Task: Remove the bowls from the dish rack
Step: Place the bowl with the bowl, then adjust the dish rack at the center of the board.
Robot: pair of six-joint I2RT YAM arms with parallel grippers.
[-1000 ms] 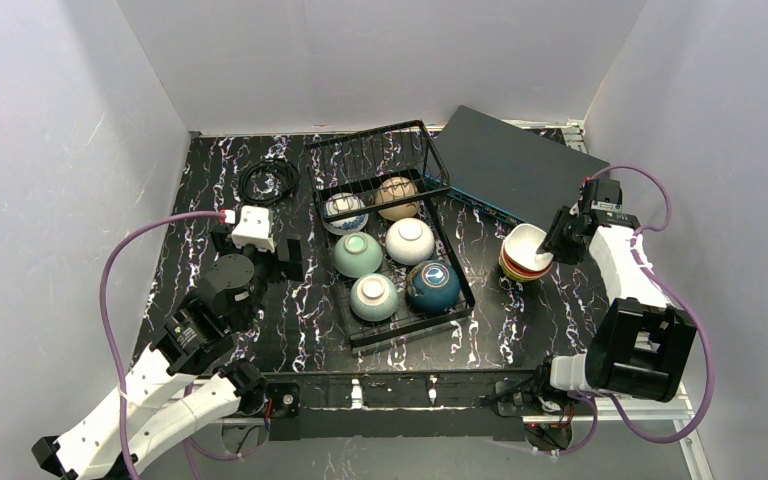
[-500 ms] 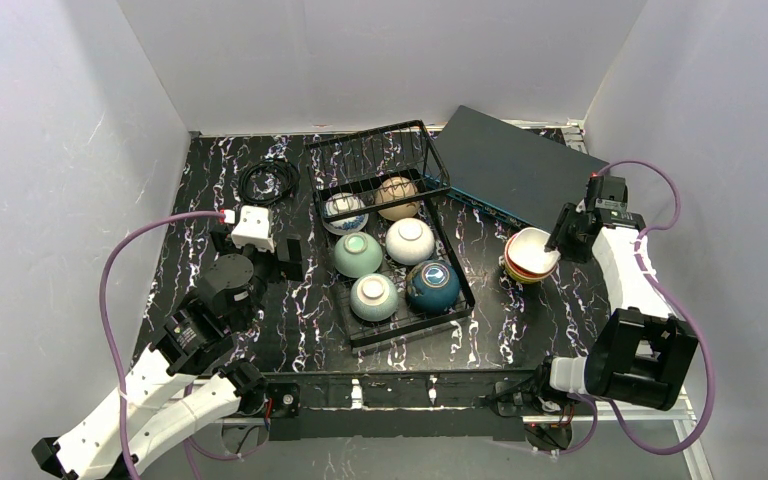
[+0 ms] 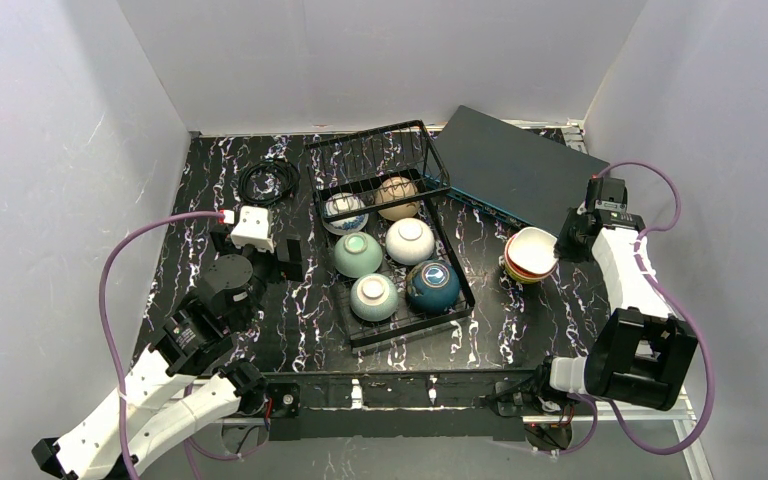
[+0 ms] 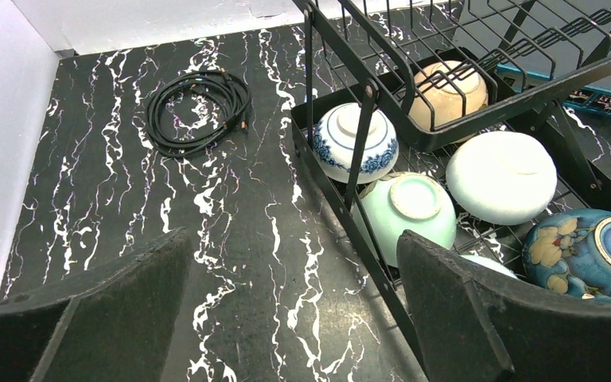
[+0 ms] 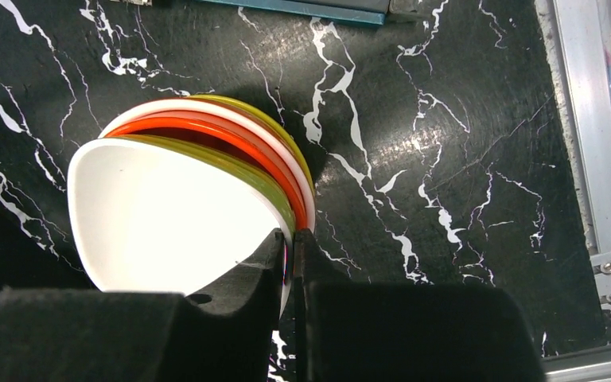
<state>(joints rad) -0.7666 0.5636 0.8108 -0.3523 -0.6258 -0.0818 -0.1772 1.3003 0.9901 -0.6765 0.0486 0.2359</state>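
The black wire dish rack (image 3: pixel 457 262) stands mid-table with several bowls upside down in it: blue-and-white (image 3: pixel 345 212), beige (image 3: pixel 397 197), two pale green (image 3: pixel 357 254), white (image 3: pixel 410 240) and dark teal (image 3: pixel 432 286). To its right, on the table, is a stack of bowls (image 3: pixel 528 253) with orange, yellow and green rims (image 5: pixel 231 131). A white bowl (image 5: pixel 167 215) lies on top, tilted. My right gripper (image 5: pixel 290 235) is shut on that white bowl's rim, also in the top view (image 3: pixel 563 240). My left gripper (image 4: pixel 290 239) is open and empty, left of the rack (image 4: pixel 350 215).
A flat dark grey-teal box (image 3: pixel 515 165) lies at the back right, close behind the stack. A coiled black cable (image 3: pixel 268 180) lies at the back left. The table's metal right edge (image 5: pixel 597 119) runs next to the stack.
My right gripper has moved a little right and back with the white bowl, which still sits on the stack. The left arm has not moved.
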